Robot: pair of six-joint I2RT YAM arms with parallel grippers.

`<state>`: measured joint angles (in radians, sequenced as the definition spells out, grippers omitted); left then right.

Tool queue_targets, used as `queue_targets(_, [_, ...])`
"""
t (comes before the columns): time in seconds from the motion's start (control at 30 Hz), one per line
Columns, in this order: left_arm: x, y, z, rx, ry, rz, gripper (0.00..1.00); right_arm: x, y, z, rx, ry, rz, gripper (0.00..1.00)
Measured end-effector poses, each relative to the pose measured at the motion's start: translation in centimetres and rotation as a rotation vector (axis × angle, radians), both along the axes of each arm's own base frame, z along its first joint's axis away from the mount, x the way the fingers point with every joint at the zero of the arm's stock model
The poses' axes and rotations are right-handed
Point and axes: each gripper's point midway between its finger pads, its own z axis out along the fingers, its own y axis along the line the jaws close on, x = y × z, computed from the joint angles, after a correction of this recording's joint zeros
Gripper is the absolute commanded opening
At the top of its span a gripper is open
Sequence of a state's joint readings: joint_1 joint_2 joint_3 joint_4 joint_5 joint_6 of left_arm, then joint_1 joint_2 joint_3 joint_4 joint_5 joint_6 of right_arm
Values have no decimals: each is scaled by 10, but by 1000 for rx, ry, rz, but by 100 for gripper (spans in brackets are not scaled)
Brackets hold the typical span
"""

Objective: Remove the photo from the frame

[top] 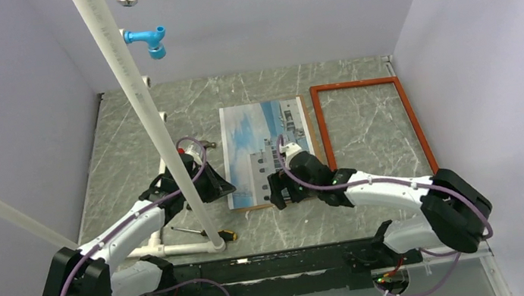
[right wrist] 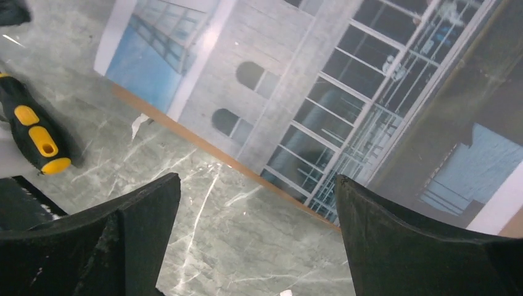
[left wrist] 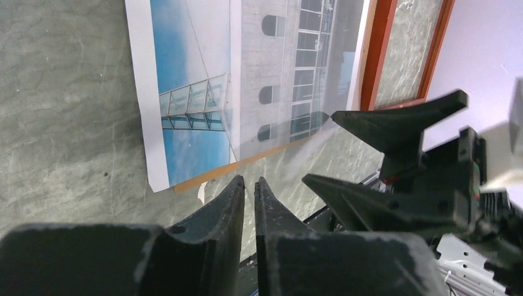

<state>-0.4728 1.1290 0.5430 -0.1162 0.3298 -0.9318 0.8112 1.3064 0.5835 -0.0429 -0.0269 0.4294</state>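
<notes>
We see the photo (top: 250,142) lying flat and face up on the grey marbled table (top: 292,224), fully outside the frame (top: 355,84) and just to its left, the two long edges close side by side. The print shows a pale multi-storey building with arched windows and a glazed grid front against blue, cloudy sky, edged by a white margin. A thin strip of brown backing board shows along its near edge and on the side facing the frame. A pale sheen covers the half nearer the frame; we cannot tell whether that is glare or a clear sheet. The frame is a thin orange-red rectangle with bare tabletop showing through it.

The left gripper (left wrist: 248,184) hovers at the photo's near left corner, its fingers drawn almost together with only a narrow slit and nothing between them. The right gripper (right wrist: 256,179) hovers over the near edge of the print, jaws spread wide and holding nothing.

A small white scrap (right wrist: 139,123) lies beside the board's near edge. A screwdriver (right wrist: 34,135) with a black-and-yellow handle lies on the table near the left arm, beside a white pipe (top: 137,95) that rises across the top view.
</notes>
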Motion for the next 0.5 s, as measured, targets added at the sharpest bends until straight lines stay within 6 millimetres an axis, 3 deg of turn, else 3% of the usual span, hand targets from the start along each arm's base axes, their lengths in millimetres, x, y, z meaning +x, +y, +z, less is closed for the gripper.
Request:
queue_targets(0.3, [0,0,-1,2,1,4,15,-13,36,50,-111,-495,191,91])
queue_targets(0.4, [0,0,-1,1,1,4,14,-10,43,56,-185,-620,222,88])
queue_targets(0.5, [0,0,-1,1,1,4,14,-10,51,47,-297,-715,257,84])
